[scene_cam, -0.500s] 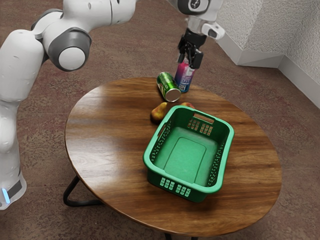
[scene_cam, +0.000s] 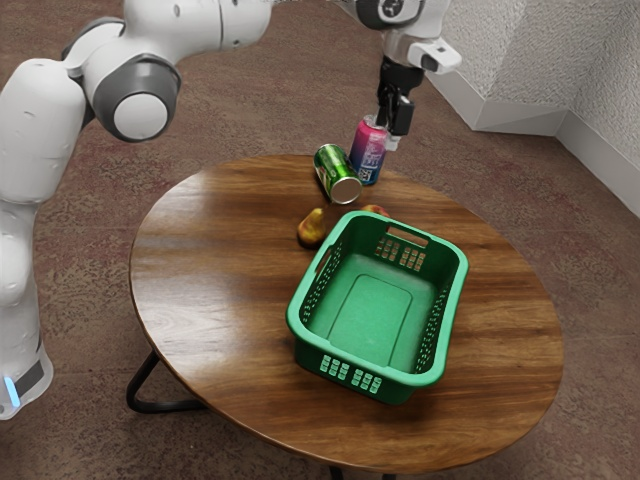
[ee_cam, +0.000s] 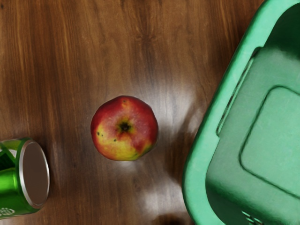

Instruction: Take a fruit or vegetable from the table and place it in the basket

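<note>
Gripper (scene_cam: 391,130): raised, nothing seen in its hold; from this angle I can't tell how far open.
Apple (ee_cam: 124,128): on the table, below my gripper, between green can (ee_cam: 33,173) and basket (ee_cam: 196,173).
Next move: I'd line up over the apple and descend, minding the basket's rim.
Pear (scene_cam: 312,228): beside the basket, another candidate.
Purple can (scene_cam: 368,152): upright, by the green one.

Green can (scene_cam: 332,168) lying on its side, just beside upright pink-and-blue can (scene_cam: 368,152). Mottled brown carpet (scene_cam: 250,110); pale wall (scene_cam: 525,60) at the exterior view's right.
</note>
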Controlling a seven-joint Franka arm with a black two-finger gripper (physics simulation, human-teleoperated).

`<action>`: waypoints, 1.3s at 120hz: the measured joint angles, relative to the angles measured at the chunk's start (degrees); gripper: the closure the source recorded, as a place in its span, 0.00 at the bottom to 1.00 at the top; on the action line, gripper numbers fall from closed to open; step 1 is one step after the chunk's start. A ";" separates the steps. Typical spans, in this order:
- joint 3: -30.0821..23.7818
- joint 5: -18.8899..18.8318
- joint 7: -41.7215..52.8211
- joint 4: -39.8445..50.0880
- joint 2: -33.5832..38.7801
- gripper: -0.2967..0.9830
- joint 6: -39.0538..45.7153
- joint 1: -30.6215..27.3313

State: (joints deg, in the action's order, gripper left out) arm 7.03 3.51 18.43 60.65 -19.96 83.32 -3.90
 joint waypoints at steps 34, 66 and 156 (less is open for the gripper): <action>1.88 6.53 -19.33 0.04 -3.38 0.23 0.47 -0.51; 5.39 8.51 -39.79 0.48 -6.03 0.23 0.37 -0.82; 4.52 4.47 -75.24 -0.33 -11.46 0.23 10.23 -0.16</action>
State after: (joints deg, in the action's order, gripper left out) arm 11.55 7.98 -56.80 60.33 -31.42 93.55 -4.06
